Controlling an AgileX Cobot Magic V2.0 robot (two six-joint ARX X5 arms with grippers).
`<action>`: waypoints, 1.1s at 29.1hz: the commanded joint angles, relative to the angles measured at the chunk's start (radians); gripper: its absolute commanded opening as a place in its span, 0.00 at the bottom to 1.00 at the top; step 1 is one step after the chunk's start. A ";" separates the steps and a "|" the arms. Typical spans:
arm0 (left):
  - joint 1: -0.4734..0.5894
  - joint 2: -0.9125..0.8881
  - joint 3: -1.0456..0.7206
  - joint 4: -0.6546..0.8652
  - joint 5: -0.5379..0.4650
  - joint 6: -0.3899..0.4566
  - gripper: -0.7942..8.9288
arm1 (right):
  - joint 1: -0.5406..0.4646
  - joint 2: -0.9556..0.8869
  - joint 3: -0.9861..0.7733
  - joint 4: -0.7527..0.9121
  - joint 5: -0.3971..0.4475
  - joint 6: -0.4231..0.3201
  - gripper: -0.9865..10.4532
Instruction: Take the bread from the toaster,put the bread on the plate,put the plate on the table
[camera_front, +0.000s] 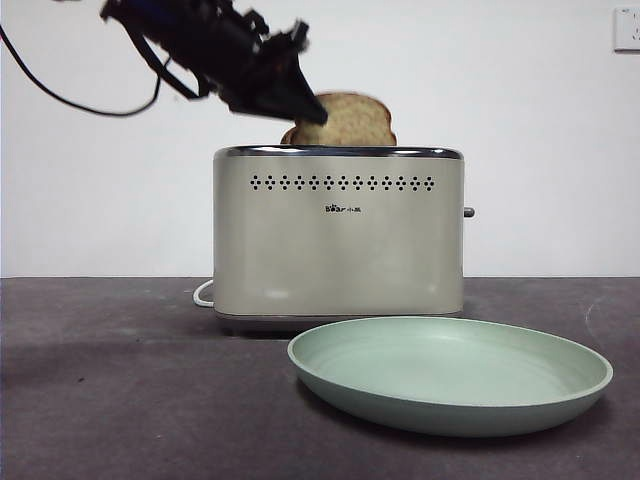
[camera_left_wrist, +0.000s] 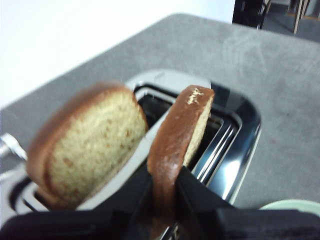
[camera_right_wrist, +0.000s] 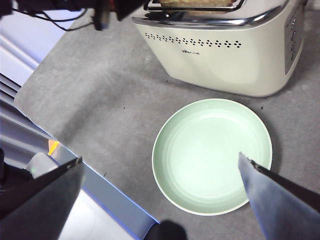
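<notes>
Above the boxy cream toaster with the chrome top rim (camera_front: 338, 235), at about eleven o'clock from its slots, the left gripper (camera_left_wrist: 164, 187) has its black jaws clamped on the crust edge of a tan speckled slice of wholegrain bread (camera_left_wrist: 179, 135). In the left wrist view that slice stands edge-on between the jaws, its lower part down in the slot. A second slice (camera_left_wrist: 90, 145) leans in the neighbouring slot, untouched. From the front the held slice shows above the rim, with the edge of the second slice peeking out behind it at left.

So the task looks barely begun: the grip is made, but the bread is not yet out of the toaster. Lifting it clear and laying it on the plate both remain.

The large round pale mint-green plate (camera_right_wrist: 212, 155) lies empty on the dark grey-brown matte counter (camera_front: 130, 400), at about five o'clock from the toaster and close in front of it. The right gripper (camera_right_wrist: 160, 190) hangs high over the plate, jaws wide apart.

Apart from the left gripper, there is open air straight up from the slots. The counter's near edge runs close by the plate at about seven o'clock in the right wrist view, while the bare counter around the toaster at nine o'clock gives more room.
</notes>
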 joint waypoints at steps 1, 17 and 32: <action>-0.005 -0.068 -0.003 0.008 -0.003 -0.016 0.07 | 0.002 -0.002 0.002 0.002 0.001 -0.008 0.55; -0.005 -0.478 -0.003 -0.380 -0.136 -0.018 0.07 | 0.002 -0.002 0.002 0.003 -0.002 -0.007 0.55; -0.007 -0.801 -0.009 -0.946 -0.071 -0.088 0.07 | 0.002 0.003 0.002 0.002 -0.002 -0.004 0.55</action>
